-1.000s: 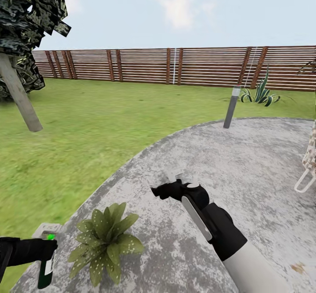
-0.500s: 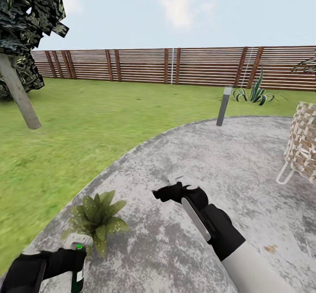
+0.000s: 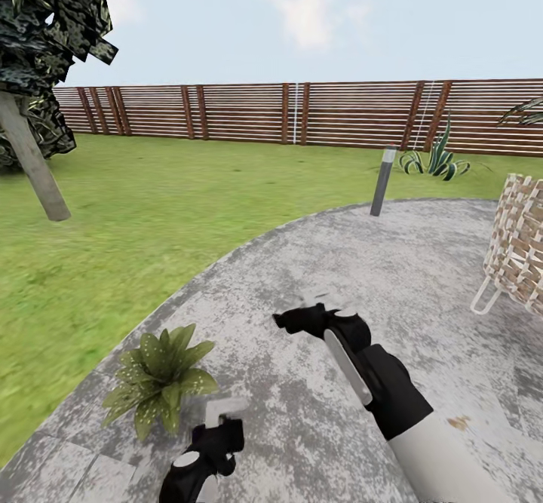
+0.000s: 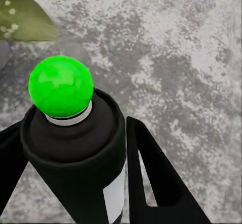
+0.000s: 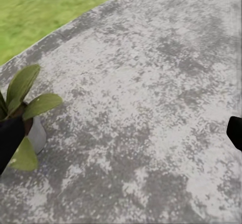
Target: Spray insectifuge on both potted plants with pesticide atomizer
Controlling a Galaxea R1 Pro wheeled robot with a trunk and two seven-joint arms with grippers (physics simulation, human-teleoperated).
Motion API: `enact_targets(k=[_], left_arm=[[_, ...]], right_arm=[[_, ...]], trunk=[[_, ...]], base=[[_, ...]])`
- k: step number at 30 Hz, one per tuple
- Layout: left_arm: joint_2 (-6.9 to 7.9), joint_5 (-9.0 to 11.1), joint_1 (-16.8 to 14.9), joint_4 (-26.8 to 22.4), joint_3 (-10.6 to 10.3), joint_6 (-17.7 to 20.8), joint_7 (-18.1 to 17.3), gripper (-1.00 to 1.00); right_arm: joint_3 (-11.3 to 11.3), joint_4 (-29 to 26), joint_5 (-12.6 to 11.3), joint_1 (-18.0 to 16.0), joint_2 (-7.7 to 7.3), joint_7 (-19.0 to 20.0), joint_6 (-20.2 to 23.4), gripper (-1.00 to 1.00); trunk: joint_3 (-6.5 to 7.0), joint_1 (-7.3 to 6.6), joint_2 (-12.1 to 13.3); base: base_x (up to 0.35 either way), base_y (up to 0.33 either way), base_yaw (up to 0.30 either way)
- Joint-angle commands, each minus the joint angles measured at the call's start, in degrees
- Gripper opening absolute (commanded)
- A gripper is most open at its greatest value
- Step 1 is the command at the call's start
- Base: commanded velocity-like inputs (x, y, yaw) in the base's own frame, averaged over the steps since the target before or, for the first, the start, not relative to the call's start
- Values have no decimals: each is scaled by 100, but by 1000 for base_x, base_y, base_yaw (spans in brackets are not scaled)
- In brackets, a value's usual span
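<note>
Clamping the pesticide atomizer (image 4: pixel 75 153), its base cut off, the left gripper (image 4: pixel 75 183) leaves its label in view; right gripper (image 5: pixel 121 133) apart.

- Left arm comes in low at the head view's bottom edge, black wrist angled up and forward; left pincer (image 3: pixel 219 431) sits at its tip
- In the left wrist view its two black fingers (image 4: pixel 151 178) are clamped on either side of the pesticide atomizer (image 4: pixel 75 148), held upright
- Right arm reaches forward, white forearm, black wrist; right pincer (image 3: pixel 290 319) has its fingers spread wide apart, nothing between them
</note>
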Motion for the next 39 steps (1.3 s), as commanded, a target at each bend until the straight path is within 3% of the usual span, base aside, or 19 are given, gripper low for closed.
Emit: enact_targets(k=[1, 2, 3, 4, 6, 7, 8, 10, 12, 15, 16, 18, 21, 23, 25, 32, 34, 39], left_arm=[[-4, 491, -33, 19, -38, -79, 63, -100], [-2, 924, -52, 46, -46, -326, 176, -100], [-8, 1399, -66, 103, -60, -963, 675, -100], [-18, 1717, -77, 177, -136, -1520, 1235, -100], [-17, 2230, -150, 523, -318, -2219, 1700, -100], [-16, 2332, -204, 721, -351, -2468, 1778, -100], [-15, 2402, -258, 958, -415, -3087, 1875, -100], [-18, 2408, -279, 1009, -780, -3357, 1906, -100], [-16, 2400, -295, 985, -1059, -3410, 1912, -100], [-15, 2367, -299, 897, -1146, -3424, 2053, -100], [-15, 2257, -303, 805, -1154, -3424, 2205, -100], [-22, 1778, -385, 679, -1159, -3430, 2678, -100], [-32, 1638, -536, 927, -1157, -3574, 2936, -100], [-33, 1710, -559, 1054, -1159, -3677, 3046, -100], [-28, 1908, -565, 1093, -1160, -3690, 3060, -100], [-5, 2192, -565, 1169, -1094, -3890, 3074, -100], [1, 2227, -566, 1186, -1091, -4089, 3145, -100], [2, 2228, -567, 1361, -1098, -4172, 3315, -100]], right_arm=[[-41, -3, 0, 0, -2, 0, 14, 100], [-121, -4, -1, 0, -2, 0, 21, 100], [-216, -16, 5, 0, -3, 0, 27, 100], [-240, -37, 6, 0, -3, 0, 27, 100], [-251, -262, 7, 0, -6, 0, 118, 100], [-248, -428, 7, 0, -15, -26, 262, 100], [-232, -609, 3, 0, 7, -463, 515, 100], [-197, -655, -10, 0, 28, -1106, 569, 100], [-174, -664, -33, 0, 31, -1253, 576, 100], [-146, -668, -50, 0, 32, -1285, 566, 100], [-140, -671, -52, 0, 32, -1284, 564, 100], [-104, -676, -54, 0, 38, -1283, 563, 100], [11, -681, -52, 0, 35, -1286, 555, 100], [35, -686, -50, 0, 36, -1284, 554, 100], [69, -690, -52, 0, 36, -1284, 554, 100], [97, -691, -53, 0, 41, -1292, 537, 100], [98, -688, -54, 0, 41, -1292, 536, 100], [98, -691, -54, 0, 41, -1292, 536, 100]], trunk=[[0, 0, 0], [0, 0, 0], [0, 0, 0], [0, 0, 0], [0, 0, 0], [0, 0, 0], [0, 0, 0], [0, 0, 0], [0, 0, 0], [0, 0, 0], [0, 0, 0], [0, 0, 0], [0, 0, 0], [0, 0, 0], [0, 0, 0], [0, 0, 0], [0, 0, 0], [0, 0, 0]], base=[[0, 0, 0], [0, 0, 0], [0, 0, 0], [0, 0, 0], [0, 0, 0], [0, 0, 0], [0, 0, 0], [0, -22, 8], [82, -222, 130], [152, -289, 159], [181, -289, 40], [187, -286, 12], [211, -273, 2], [222, -265, 0], [238, -248, 0], [288, -165, 19], [305, -131, 194], [302, -168, 225]])
